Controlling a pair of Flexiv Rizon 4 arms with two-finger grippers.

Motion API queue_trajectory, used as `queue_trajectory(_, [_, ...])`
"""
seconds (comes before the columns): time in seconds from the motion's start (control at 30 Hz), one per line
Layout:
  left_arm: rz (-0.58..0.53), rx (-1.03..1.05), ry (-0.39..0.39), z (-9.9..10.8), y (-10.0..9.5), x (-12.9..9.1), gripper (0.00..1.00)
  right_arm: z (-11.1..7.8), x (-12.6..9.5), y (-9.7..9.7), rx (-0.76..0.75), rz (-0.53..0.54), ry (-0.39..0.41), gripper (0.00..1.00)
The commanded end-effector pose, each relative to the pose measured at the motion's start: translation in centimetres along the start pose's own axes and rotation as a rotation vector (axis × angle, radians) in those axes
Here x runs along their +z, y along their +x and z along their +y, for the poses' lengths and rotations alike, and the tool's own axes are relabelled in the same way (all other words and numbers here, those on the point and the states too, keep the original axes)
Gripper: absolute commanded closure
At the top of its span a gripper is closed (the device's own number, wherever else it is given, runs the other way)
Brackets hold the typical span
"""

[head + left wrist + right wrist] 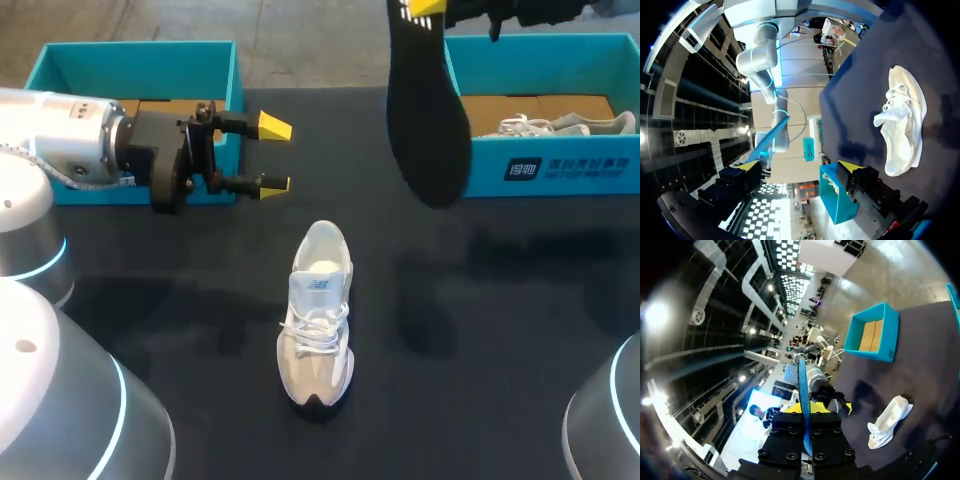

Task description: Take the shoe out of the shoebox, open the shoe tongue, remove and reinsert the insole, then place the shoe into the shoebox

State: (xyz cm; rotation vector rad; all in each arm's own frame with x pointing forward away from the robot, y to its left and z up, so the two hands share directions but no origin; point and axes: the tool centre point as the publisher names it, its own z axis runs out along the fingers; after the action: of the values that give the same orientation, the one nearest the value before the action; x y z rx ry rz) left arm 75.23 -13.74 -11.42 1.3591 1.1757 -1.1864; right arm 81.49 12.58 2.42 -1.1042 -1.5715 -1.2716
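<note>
Tabletop: black table (500,300) is carrying two open teal cardboard shoeboxes along its far edge. The left-hand box (140,48) is showing its bare brown floor, and the right-hand box (560,165) is holding a second white sneaker (560,125).
Shoe: white lace-up sneaker (318,330) is sitting upright on its sole mid-table, outside both boxes and well apart from each.
Heading: its long axis is running near-to-far and leaning slightly off straight, with the toe pointing toward the robot and the heel opening facing the far edge.
Insole: long black insole (428,120) is out of the shoe and dangling lengthwise in the air, in front of the right-hand box.
Right arm: right gripper (804,409) is hanging high over the far right side, its fingers pinching the insole's upper end from both sides.
Left arm: it is coming in level from the left. The left gripper (272,155) is hovering before the left-hand box with its fingers pointing rightward, spread wide and gripping nothing.
</note>
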Motion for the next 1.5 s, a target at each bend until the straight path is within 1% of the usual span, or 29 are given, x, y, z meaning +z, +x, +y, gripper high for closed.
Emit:
queue_trajectory(0.03, [-0.001,0.002,-0.002,0.0,0.1,0.1,0.00,0.0,0.8,-1.6,0.044,0.021,-0.036,1.00])
queue_trajectory(0.17, [-0.001,0.002,-0.002,0.0,0.1,0.1,0.00,0.6,1.6,-2.6,0.089,0.035,-0.043,1.00])
queue_trajectory(0.33, [-0.001,0.002,-0.002,0.0,0.1,0.1,0.00,0.9,2.1,-3.7,0.218,0.021,-0.091,1.00])
queue_trajectory(0.37, [-0.001,0.002,-0.002,0.0,0.1,0.1,0.00,0.9,2.1,-3.8,0.229,0.028,-0.086,1.00])
queue_trajectory(0.9, [-0.001,0.002,-0.002,0.0,0.1,0.1,0.00,0.9,2.1,-3.8,0.229,0.028,-0.086,1.00])
queue_trajectory(0.97, [-0.001,0.002,-0.002,0.0,0.1,0.1,0.00,1.9,3.1,-4.8,0.279,0.013,-0.078,1.00])
queue_trajectory(1.1, [-0.001,0.002,-0.002,0.0,0.1,0.1,0.00,2.8,4.0,-5.3,0.304,0.031,-0.086,1.00])
queue_trajectory(1.2, [-0.001,0.002,-0.002,0.0,0.1,0.1,0.00,3.0,4.4,-5.7,0.334,0.025,-0.089,1.00])
queue_trajectory(1.37, [-0.001,0.002,-0.002,0.0,0.1,0.1,0.00,3.1,4.8,-6.5,0.386,0.033,-0.129,1.00])
queue_trajectory(1.5, [-0.001,0.002,-0.002,0.0,0.1,0.1,0.00,3.2,5.7,-7.1,0.409,0.031,-0.121,1.00])
